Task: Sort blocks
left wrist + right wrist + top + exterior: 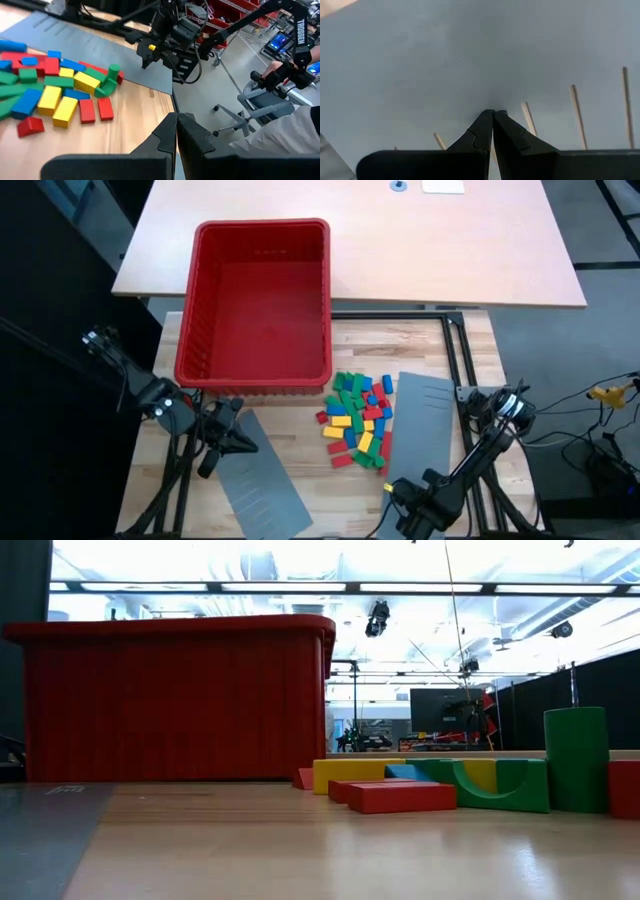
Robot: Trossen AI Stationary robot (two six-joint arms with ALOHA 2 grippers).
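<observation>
The blocks (359,419) lie in a loose heap on the wooden table (300,470), just in front of the red bin (258,300) and between two flat grey slotted panels, one on the left (262,480) and one on the right (418,430). The heap runs longer from the bin side toward the table's front than across. The bricks lie flat at mixed angles, red, green, blue and yellow together. In the low view one green cylinder (575,758) stands upright at the heap's edge, a green arch piece (505,785) beside it, and a red brick (401,796) lies with its long side across the picture.

The left gripper (228,442) hangs over the far end of the left panel, well apart from the blocks. Its own view shows the fingers (165,137) pressed together with nothing between them. The right gripper (405,498) sits at the front of the table over the right panel's near end, and its fingers (482,131) are likewise closed on nothing, with the slotted grey surface filling its view.

A person's sleeve (285,132) shows beyond the table's edge in the left wrist view
</observation>
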